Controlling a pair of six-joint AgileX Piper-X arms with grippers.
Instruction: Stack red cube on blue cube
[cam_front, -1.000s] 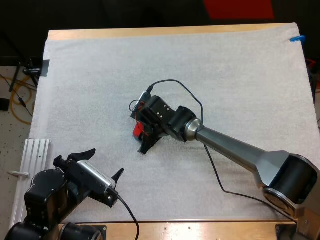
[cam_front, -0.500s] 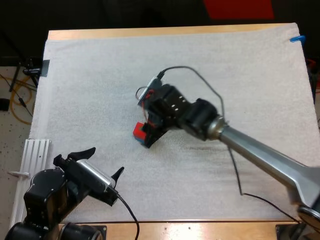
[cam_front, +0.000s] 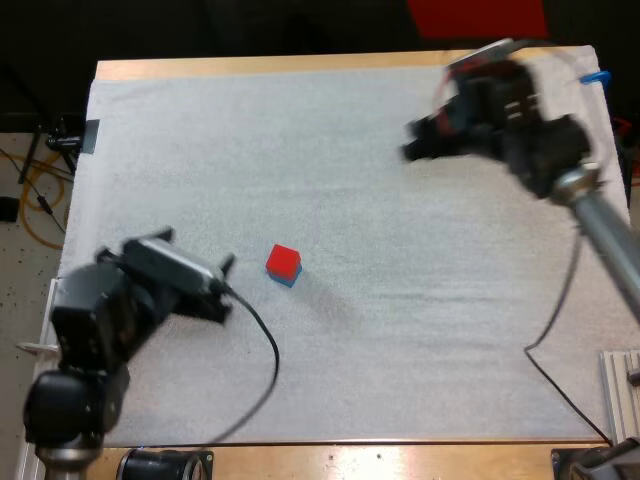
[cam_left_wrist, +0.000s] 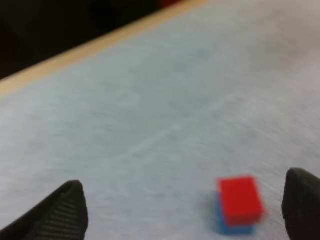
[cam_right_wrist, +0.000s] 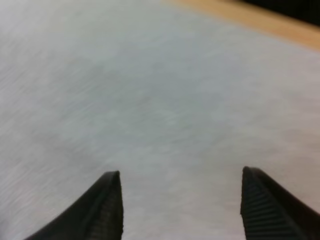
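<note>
The red cube (cam_front: 284, 260) sits on top of the blue cube (cam_front: 289, 280) left of the mat's middle; just a sliver of blue shows under it. My left gripper (cam_front: 221, 289) is open, a short way left of the stack and pointing at it. The left wrist view has the red cube (cam_left_wrist: 240, 199) on the blue cube (cam_left_wrist: 231, 229) ahead of my left gripper (cam_left_wrist: 185, 200), close to one finger and clear of both. My right gripper (cam_front: 412, 142) is raised over the far right of the mat, well away from the cubes. It (cam_right_wrist: 181, 172) stands open above bare mat.
The white mat (cam_front: 400, 330) covers most of the table, whose wooden far edge (cam_front: 270, 65) runs along the back. A white ridged rail (cam_front: 622, 388) lies at the table's right front corner. A cable (cam_front: 262, 350) trails from my left arm across the mat's front.
My right gripper let go of the red cube on the blue cube, then swung up and away to the far right. My left arm moved forward to beside the stack.
</note>
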